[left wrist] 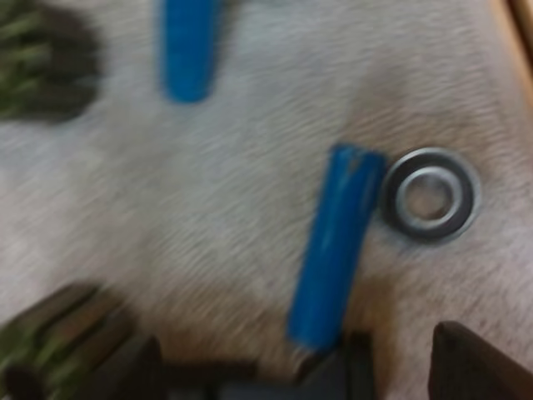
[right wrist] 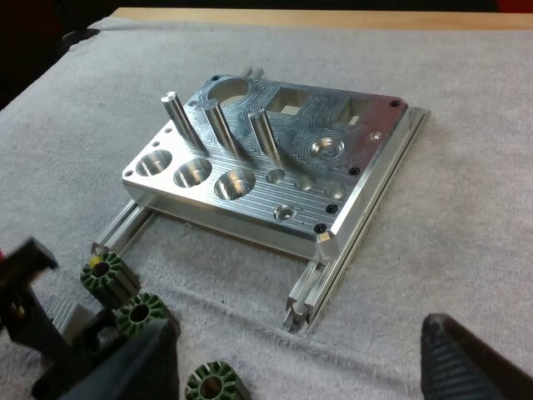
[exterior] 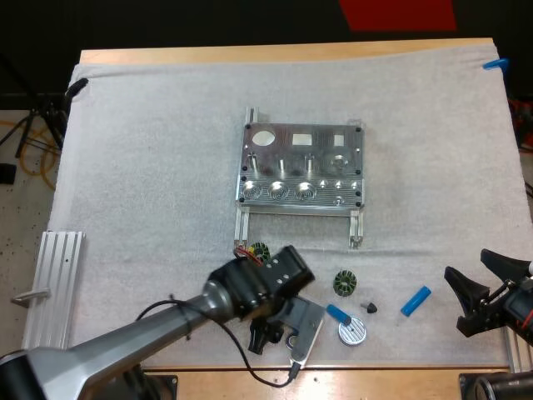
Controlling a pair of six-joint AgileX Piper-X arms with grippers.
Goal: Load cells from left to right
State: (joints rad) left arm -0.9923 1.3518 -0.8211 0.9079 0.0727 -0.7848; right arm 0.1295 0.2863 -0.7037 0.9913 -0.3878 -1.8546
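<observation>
The metal fixture (exterior: 304,171) lies mid-mat, its three round pockets and three upright posts seen in the right wrist view (right wrist: 275,167). My left gripper (exterior: 279,329) hovers low at the mat's front. Its fingers stand apart either side of the near end of a blue cylinder (left wrist: 333,250), which lies flat and touches a metal ring (left wrist: 429,196). A second blue cylinder (exterior: 415,301) lies to the right. My right gripper (exterior: 479,292) waits open at the right edge, holding nothing.
Dark green ribbed parts (exterior: 346,283) (exterior: 260,252) and a small dark cone (exterior: 369,307) lie in front of the fixture. A round metal disc (exterior: 352,333) rests near the front edge. A ribbed aluminium rail (exterior: 52,283) lies off the mat's left side.
</observation>
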